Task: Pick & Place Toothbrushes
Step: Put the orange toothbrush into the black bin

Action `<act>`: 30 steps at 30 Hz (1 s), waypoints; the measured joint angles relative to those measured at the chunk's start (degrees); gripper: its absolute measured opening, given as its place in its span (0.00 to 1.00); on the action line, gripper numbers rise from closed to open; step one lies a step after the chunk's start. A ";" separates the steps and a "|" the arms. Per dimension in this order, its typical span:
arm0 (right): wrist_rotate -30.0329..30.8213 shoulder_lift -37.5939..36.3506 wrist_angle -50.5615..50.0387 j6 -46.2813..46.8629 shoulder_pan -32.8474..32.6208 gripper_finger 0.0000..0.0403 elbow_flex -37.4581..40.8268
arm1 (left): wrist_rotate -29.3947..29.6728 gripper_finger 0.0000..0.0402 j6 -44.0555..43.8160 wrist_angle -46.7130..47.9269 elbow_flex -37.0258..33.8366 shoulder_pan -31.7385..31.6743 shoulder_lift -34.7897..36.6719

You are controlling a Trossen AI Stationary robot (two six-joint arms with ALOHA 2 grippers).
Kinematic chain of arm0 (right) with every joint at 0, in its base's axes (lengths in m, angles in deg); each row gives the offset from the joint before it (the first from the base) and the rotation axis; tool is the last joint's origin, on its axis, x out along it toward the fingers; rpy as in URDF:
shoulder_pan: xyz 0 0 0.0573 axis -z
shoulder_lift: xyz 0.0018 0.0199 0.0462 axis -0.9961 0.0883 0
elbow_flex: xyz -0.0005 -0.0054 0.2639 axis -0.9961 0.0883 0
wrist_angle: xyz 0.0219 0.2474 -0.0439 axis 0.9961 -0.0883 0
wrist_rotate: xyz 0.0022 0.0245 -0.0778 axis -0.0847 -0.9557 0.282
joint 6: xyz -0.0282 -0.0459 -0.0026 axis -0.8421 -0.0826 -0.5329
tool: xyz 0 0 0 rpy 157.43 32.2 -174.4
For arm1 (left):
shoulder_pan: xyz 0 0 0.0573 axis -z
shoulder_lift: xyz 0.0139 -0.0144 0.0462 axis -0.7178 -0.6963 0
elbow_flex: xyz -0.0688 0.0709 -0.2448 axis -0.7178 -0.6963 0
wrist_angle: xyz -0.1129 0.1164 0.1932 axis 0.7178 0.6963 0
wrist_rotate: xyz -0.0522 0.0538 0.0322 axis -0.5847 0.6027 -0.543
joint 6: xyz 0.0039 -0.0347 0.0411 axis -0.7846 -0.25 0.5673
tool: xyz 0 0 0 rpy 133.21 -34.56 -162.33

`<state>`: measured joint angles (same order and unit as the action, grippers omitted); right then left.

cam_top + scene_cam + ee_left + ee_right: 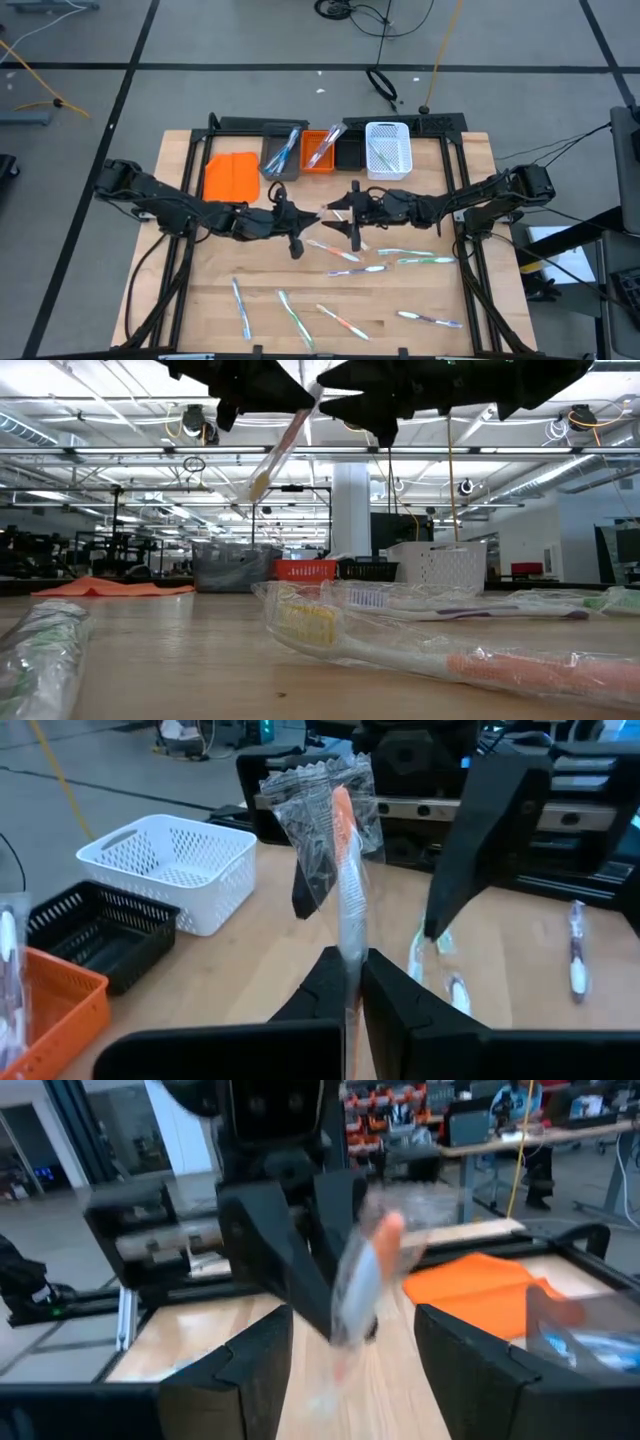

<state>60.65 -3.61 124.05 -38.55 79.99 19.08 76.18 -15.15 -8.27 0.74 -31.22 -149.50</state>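
Close to the front edge of the counter (200, 300) a lot of toothbrushes wait to be picked up; they lie flat in their clear wrappers, well apart from each other. There is a blue one (241, 306), a green one (294, 317), an orange-pink one (343, 322) and a purple one (430, 319); a little farther in, near the middle, a few more lie in a loose bunch (385, 258). In the low view one wrapped brush (430, 650) lies right in front of the camera.

Above the middle of the counter the two arms meet. The left gripper (352, 982) is pinched tight on one wrapped toothbrush with an orange handle (345, 870), which stands up from its fingers in the air; the right gripper (352, 1342) sits just across from it with its fingers half open and closing around the same brush — it looks like a hand-over between the arms, but that is my guess.

At the far side stand the small bins in a row; the grey bin (281, 158) and the orange bin (320, 154) each hold a few brushes already; the black bin (349, 153) looks empty and the white mesh basket (388, 150) holds one brush. A flat orange piece (230, 176) lies beside them.

So a few brushes are put away, one is on its way, and I think the bigger part of the job is left.
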 joint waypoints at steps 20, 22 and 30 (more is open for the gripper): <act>-0.26 0.00 3.81 -2.63 1.17 0.09 0.00 | 0.14 0.02 1.54 -1.83 0.00 -0.05 -0.28; -0.44 0.00 4.30 -3.89 1.17 0.04 0.00 | 0.05 0.04 1.69 -1.80 0.00 -0.26 -0.28; -0.13 0.00 4.10 -4.11 1.17 0.02 0.00 | 0.05 0.09 1.34 -1.63 0.00 -0.82 -0.28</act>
<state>60.52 -3.61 128.15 -42.66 81.16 19.08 76.23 -13.80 -9.90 0.74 -32.04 -149.79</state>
